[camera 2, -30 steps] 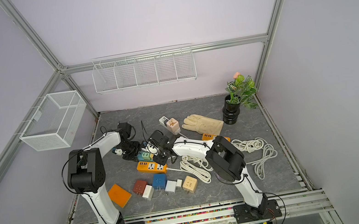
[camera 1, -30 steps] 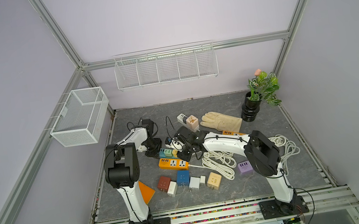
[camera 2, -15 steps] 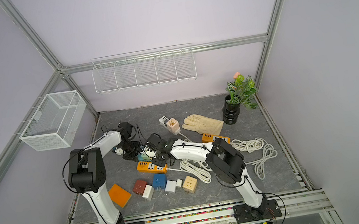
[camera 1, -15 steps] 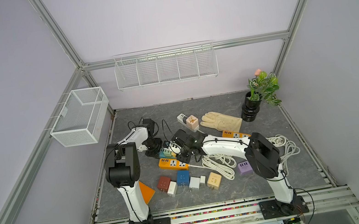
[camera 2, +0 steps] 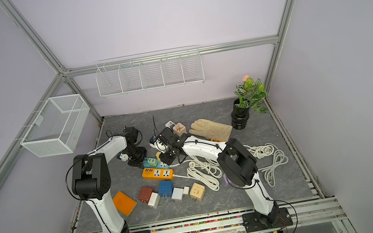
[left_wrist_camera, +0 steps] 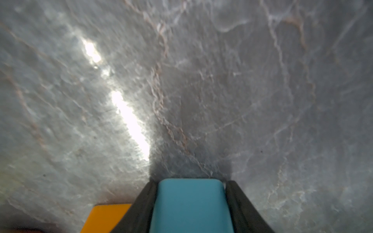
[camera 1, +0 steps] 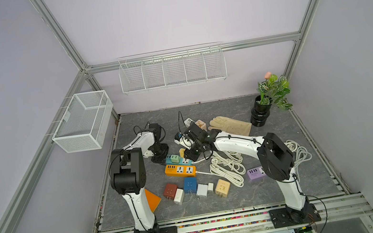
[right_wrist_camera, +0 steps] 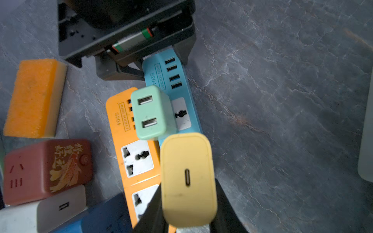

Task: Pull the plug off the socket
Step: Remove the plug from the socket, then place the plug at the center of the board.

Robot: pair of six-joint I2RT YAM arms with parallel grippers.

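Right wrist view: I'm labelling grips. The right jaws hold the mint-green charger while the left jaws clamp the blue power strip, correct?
No. The right jaws hold the yellow charger, not the mint-green charger, which stands untouched on the blue power strip; the right wrist view shows this. The left jaws do clamp that strip.

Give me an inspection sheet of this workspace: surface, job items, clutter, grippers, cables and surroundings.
Surface: grey marbled tabletop, crowded.
Job's things: yellow plug over the blue power strip; whether it is seated cannot be told. The mint charger sits on the strip.
Clutter: orange power strip, sponge, glove, cube adapters.
Grippers: left gripper shut on the blue power strip's end; right gripper shut on the yellow plug.
Cables: white cords coiled loose.
Surroundings: wall rack, wire basket, potted plant.
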